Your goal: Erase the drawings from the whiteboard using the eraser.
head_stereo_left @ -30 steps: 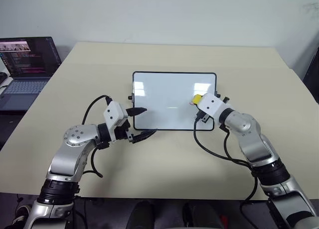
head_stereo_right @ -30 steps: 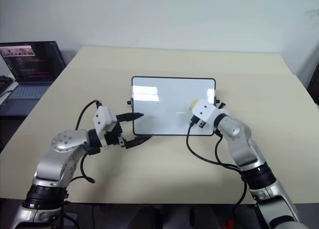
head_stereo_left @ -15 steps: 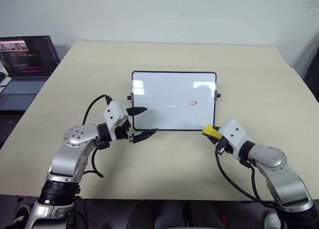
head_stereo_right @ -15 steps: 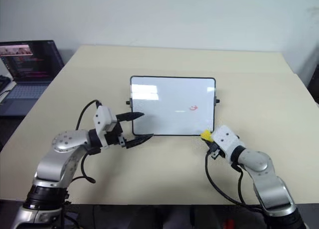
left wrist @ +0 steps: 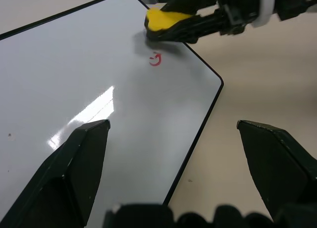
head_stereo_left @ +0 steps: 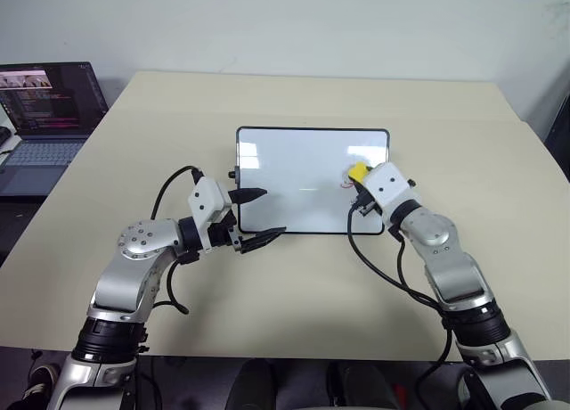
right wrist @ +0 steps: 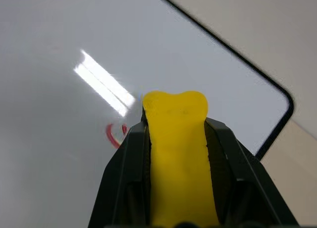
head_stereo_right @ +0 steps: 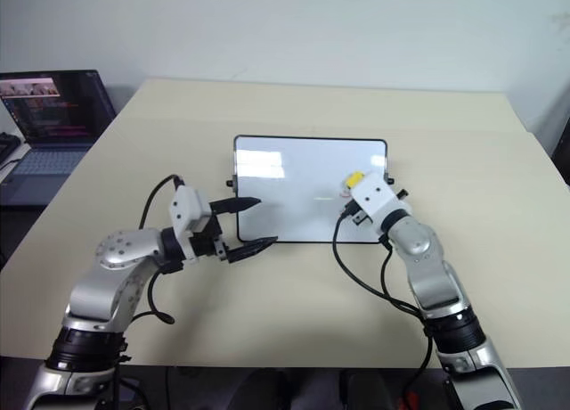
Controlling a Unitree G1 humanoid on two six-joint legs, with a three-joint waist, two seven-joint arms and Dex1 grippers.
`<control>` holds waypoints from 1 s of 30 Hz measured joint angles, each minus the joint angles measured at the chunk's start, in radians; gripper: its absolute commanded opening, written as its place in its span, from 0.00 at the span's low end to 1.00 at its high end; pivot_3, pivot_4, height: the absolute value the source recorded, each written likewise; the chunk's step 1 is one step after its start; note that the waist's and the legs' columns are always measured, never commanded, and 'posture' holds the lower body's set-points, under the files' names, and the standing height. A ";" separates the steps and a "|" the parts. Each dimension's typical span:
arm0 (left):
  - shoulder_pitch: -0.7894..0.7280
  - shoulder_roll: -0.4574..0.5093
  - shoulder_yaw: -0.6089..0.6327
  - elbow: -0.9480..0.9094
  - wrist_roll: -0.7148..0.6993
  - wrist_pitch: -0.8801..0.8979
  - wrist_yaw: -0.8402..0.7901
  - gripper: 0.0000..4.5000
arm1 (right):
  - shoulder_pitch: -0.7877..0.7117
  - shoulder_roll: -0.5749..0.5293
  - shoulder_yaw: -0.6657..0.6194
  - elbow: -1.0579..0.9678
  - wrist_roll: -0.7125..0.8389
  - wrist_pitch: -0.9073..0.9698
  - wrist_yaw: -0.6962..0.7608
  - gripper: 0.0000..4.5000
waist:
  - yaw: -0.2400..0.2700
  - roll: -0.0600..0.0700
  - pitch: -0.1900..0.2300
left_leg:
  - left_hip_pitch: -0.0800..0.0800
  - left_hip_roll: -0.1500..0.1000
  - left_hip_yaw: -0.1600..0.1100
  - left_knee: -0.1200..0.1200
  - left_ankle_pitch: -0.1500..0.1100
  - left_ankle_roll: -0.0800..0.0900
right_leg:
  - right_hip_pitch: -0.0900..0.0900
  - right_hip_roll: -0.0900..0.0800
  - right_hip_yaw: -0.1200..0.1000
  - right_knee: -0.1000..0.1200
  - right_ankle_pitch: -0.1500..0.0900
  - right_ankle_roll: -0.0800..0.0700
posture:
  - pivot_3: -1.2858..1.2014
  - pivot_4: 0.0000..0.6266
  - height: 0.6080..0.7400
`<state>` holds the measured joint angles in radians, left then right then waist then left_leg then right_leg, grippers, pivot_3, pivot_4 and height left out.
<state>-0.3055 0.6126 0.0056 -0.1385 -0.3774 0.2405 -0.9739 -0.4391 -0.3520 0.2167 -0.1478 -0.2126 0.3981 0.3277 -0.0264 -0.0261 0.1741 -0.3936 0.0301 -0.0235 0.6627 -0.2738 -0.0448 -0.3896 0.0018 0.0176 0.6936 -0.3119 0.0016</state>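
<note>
The whiteboard (head_stereo_left: 312, 180) lay flat on the beige table (head_stereo_left: 294, 98), a little toward its far side, with a dark laptop (head_stereo_left: 49, 102) open off the table's left edge. The right gripper (right wrist: 176, 139) reached over the board's right part, and its two black fingers (right wrist: 124, 178) were clamped on the eraser (right wrist: 178, 153), which sat lengthwise between them with its yellow tip jutting out past the fingertips. That tip hung over the white surface near the board's right edge, just beside a small red mark (left wrist: 155, 59), the one bit of the drawings that could be made out; whether the eraser touched the board could not be told. The left gripper (head_stereo_left: 258, 218) hovered at the board's near left corner, its fingers (left wrist: 74, 158) spread wide apart with nothing between them, one fingertip over the white surface and the other over the table just off the board's near edge.
</note>
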 measured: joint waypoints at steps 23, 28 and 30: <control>0.007 0.004 0.002 -0.004 -0.001 0.013 0.000 1.00 | 0.036 -0.034 0.060 -0.043 -0.037 0.050 0.112 0.26 | -0.005 -0.001 -0.001 | 0.005 0.000 0.000 0.000 0.001 0.001 | 0.003 0.000 0.000 0.004 0.000 0.000 | 0.52 0.24 1.00; 0.009 0.004 0.002 -0.004 -0.001 0.013 0.000 1.00 | 0.025 -0.004 0.068 -0.024 -0.045 0.046 0.072 0.26 | -0.007 -0.001 -0.001 | 0.007 0.000 0.000 0.001 0.001 0.001 | 0.003 0.000 0.001 0.005 0.000 0.000 | 0.52 0.24 1.00; 0.012 0.004 0.002 -0.005 -0.001 0.013 0.000 1.00 | 0.005 0.005 0.046 -0.006 -0.050 0.040 0.034 0.26 | -0.005 -0.001 -0.001 | 0.007 0.000 0.000 0.001 0.001 0.001 | 0.003 0.000 0.001 0.005 0.000 0.000 | 0.52 0.24 1.00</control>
<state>-0.2940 0.6167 0.0075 -0.1431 -0.3782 0.2537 -0.9741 -0.4343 -0.3468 0.2628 -0.1535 -0.2625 0.4376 0.3620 -0.0317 -0.0269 0.1735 -0.3865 0.0297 -0.0231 0.6634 -0.2730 -0.0443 -0.3865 0.0019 0.0182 0.6990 -0.3114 0.0016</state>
